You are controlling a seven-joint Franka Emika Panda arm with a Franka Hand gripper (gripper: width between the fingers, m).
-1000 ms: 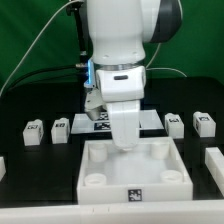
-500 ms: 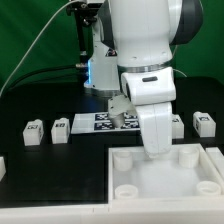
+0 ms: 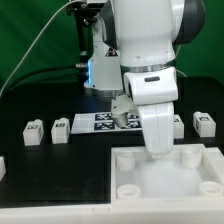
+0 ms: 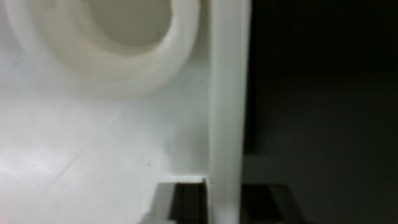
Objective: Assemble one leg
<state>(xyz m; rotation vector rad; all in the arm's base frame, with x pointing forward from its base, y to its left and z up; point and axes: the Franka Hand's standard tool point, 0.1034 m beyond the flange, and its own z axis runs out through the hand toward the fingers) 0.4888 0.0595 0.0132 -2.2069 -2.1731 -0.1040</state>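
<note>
Several small white legs with markers stand on the black table in the exterior view: two at its left (image 3: 34, 131) (image 3: 60, 129) and two at its right (image 3: 176, 124) (image 3: 205, 122). My gripper (image 3: 158, 150) touches none of them. It is shut on the back wall of the large white square panel (image 3: 200, 172), which lies at the lower right. In the wrist view the panel's wall (image 4: 226, 100) runs between my two dark fingers (image 4: 185, 202), with my gripper (image 4: 226, 196) astride it. A round corner socket (image 4: 98, 35) shows beside the wall.
The marker board (image 3: 98, 121) lies behind the panel, between the pairs of legs. Another white part (image 3: 2, 166) sits at the left edge of the exterior view. The arm's body hides the table behind the panel.
The gripper and the panel have shifted toward the exterior view's right since one second ago. Over the last half second both have moved slightly to the right.
</note>
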